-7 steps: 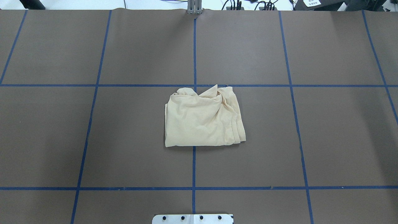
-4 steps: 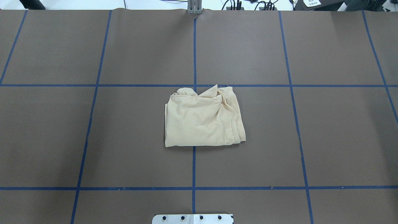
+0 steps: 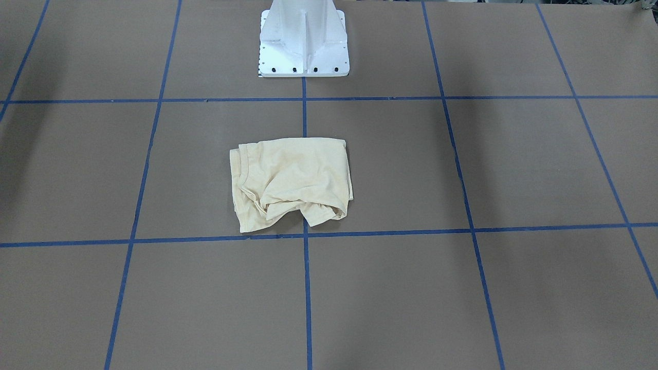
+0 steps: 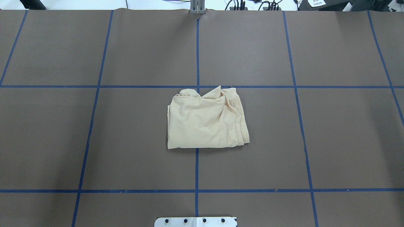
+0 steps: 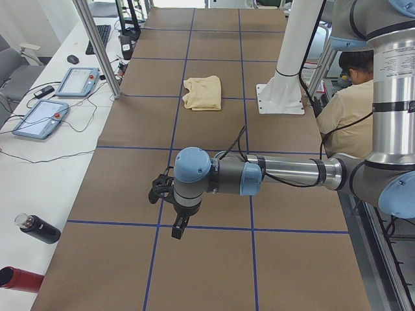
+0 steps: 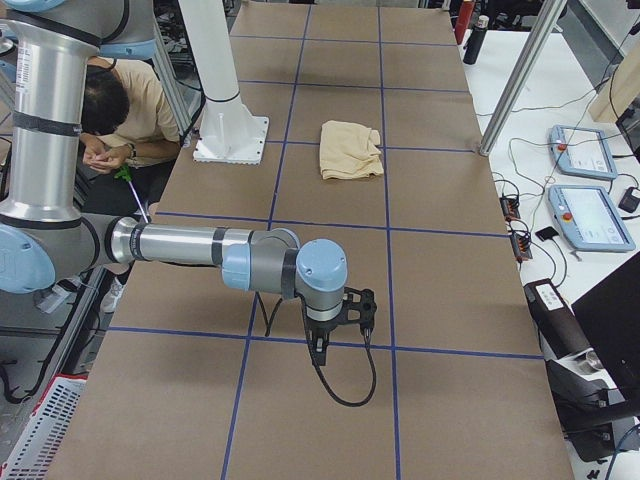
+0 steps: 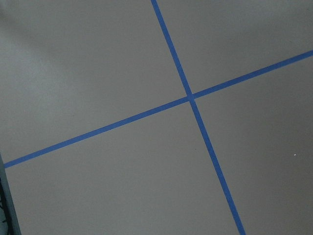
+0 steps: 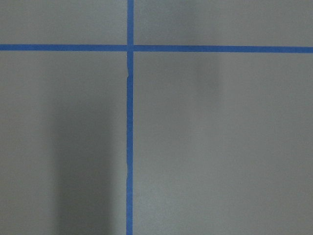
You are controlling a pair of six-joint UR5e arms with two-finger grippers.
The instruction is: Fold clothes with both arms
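The pale cream-yellow T-shirt (image 4: 205, 121) lies folded into a rumpled rectangle at the middle of the brown table; its print and collar tag are hidden. It also shows in the front-facing view (image 3: 293, 180), the left view (image 5: 202, 92) and the right view (image 6: 350, 150). My left gripper (image 5: 178, 228) hangs low over the table far from the shirt, seen only in the left view; I cannot tell if it is open. My right gripper (image 6: 320, 352) hangs likewise at the other end, seen only in the right view; I cannot tell its state. Both wrist views show only bare table.
The white pedestal base (image 3: 303, 41) stands at the robot's side of the table. Blue tape lines (image 4: 197, 47) grid the brown table cover. A seated person (image 5: 350, 97) is behind the base. Teach pendants (image 5: 78, 81) and a bottle (image 5: 39, 228) lie on the side bench.
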